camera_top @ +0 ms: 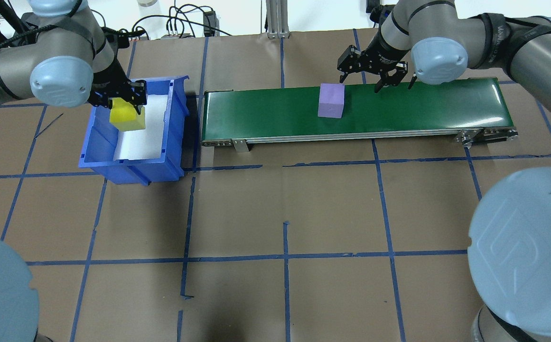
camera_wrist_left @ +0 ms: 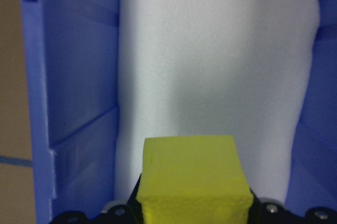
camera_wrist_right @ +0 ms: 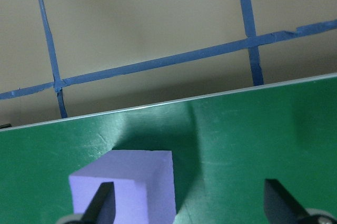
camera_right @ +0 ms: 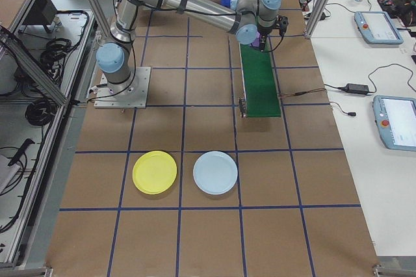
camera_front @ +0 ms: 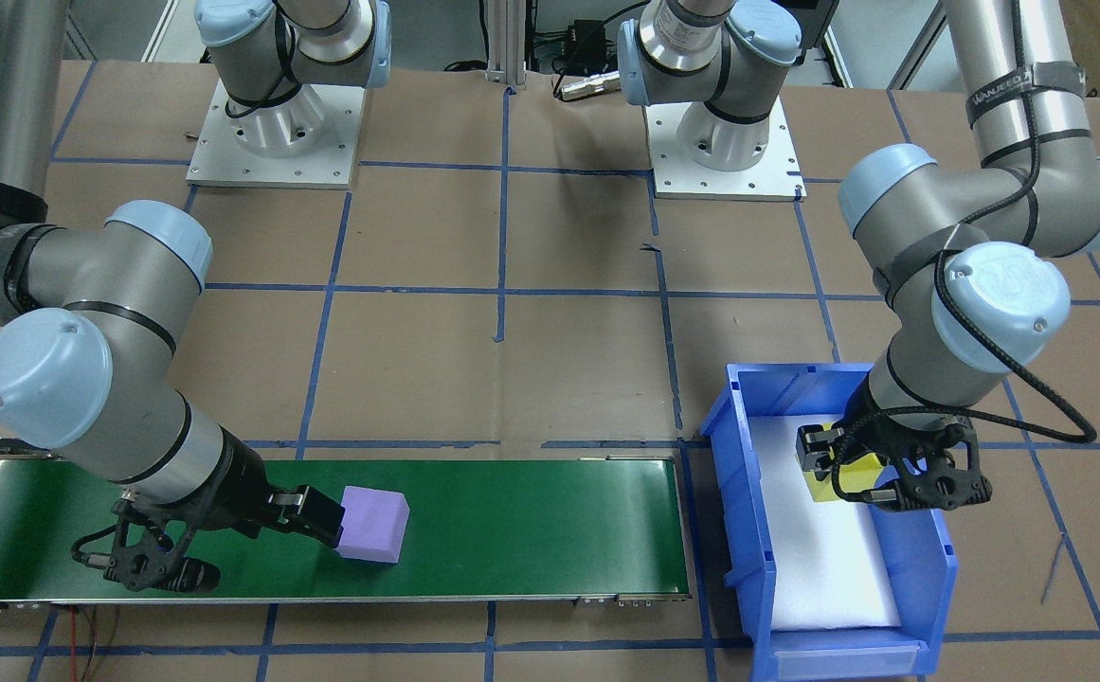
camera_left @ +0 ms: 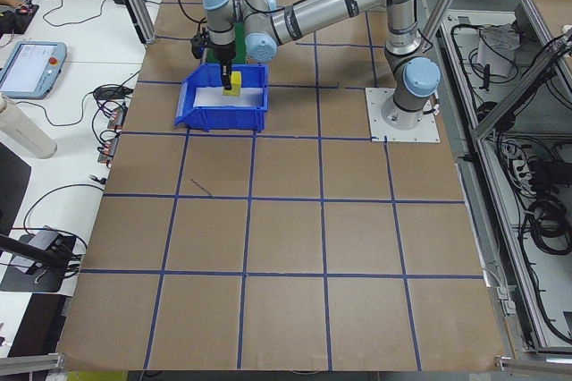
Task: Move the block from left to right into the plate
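I judge the task barely begun. Green conveyor (camera_top: 356, 110) spans 12 to 2 o'clock in the overhead view, blue bin (camera_top: 133, 156) at 10. Yellow plate (camera_right: 155, 171) sits on the table at 7 o'clock in the right-side view, nothing in it, well apart from both blocks. Left gripper (camera_top: 122, 100) is clamped on the yellow block (camera_top: 126, 118), up near the bin's rim. Purple block (camera_top: 331, 100) rests on the belt; right gripper (camera_top: 374, 81) spread wide, one finger (camera_front: 317, 516) above it, no grasp. Left to do: transfer, drop into plate.
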Controlling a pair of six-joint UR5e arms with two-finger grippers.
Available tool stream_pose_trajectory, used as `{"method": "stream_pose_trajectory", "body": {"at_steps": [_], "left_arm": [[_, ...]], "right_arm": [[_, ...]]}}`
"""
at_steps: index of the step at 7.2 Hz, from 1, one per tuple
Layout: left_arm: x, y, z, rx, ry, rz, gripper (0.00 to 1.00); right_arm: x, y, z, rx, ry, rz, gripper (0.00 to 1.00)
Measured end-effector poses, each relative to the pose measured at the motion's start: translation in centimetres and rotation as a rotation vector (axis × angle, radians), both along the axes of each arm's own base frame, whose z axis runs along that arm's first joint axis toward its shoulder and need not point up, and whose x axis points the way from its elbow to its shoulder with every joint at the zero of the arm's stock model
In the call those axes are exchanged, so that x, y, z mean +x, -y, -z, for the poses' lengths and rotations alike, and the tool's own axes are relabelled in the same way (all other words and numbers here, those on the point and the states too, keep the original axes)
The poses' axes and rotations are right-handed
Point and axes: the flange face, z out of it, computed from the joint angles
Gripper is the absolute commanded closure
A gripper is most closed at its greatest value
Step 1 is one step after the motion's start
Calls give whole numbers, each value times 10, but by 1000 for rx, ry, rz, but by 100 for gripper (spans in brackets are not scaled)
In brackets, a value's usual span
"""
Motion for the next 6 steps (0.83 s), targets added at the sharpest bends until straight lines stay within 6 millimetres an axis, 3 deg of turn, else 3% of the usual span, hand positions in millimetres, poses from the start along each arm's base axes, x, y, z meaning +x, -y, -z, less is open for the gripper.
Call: {"method": "stream_pose_trajectory", "body": {"at_steps": [2, 3, 4, 6], "left_arm": [[-87, -11, -32, -64, 12, 164, 50], [-133, -21, -31, -73, 12, 241, 50], [-161, -23, -17, -85, 9, 281, 50], [-186, -10, 18, -107, 2, 293, 50]], "right_arm": [[0, 1, -1, -3, 0, 1, 0], [1, 1, -1, -3, 0, 2, 1], [1, 0, 1, -1, 0, 2, 1], [0, -1, 14, 15, -7, 3, 1]]}}
